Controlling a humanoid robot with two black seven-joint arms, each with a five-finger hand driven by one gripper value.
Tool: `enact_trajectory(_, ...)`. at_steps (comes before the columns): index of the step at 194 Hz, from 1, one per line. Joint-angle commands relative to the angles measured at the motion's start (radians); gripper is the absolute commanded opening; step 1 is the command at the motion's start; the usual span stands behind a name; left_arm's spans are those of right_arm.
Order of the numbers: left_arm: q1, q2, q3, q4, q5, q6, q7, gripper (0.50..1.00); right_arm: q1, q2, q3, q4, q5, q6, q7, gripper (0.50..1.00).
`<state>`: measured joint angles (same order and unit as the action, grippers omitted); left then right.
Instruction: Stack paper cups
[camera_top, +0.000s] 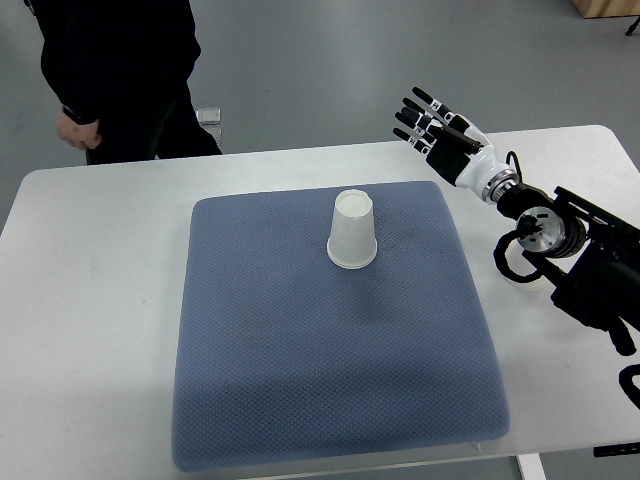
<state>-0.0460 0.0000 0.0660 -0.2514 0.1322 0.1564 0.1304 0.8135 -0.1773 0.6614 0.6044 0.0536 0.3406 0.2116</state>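
A white paper cup (352, 231) stands upside down on the far middle of the blue-grey mat (330, 350). It may be more than one cup nested; I cannot tell. My right hand (432, 128) is above the table's far edge, to the right of and beyond the cup. Its fingers are spread and hold nothing. It is well apart from the cup. My left arm is out of view.
The mat lies on a white table (90, 260). A person in dark clothes (120, 70) stands beyond the table's far left corner, with a hand (75, 130) hanging near the edge. My right forearm (570, 245) lies over the table's right side.
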Motion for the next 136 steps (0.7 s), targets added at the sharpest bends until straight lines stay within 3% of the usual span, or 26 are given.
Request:
enact_trajectory(1, 0.000, 0.000, 0.000, 0.000, 0.000, -0.004, 0.000, 1.000, 0.000, -0.002, 0.000, 0.000, 0.000, 0.000, 0.000, 0.926)
enact_trajectory(75, 0.000, 0.000, 0.000, 0.000, -0.002, -0.021, 0.000, 1.000, 0.013, -0.031, -0.042, 0.020, -0.098, 0.012, -0.003, 0.926)
enact_trajectory(108, 0.000, 0.000, 0.000, -0.002, 0.000, -0.023, 0.000, 1.000, 0.076, -0.149, -0.154, 0.100, -0.239, 0.012, -0.005, 0.926)
enact_trajectory(136, 0.000, 0.000, 0.001, -0.028, -0.002, -0.023, 0.000, 1.000, 0.248, -0.307, -0.452, 0.167, -0.258, 0.054, -0.034, 0.926)
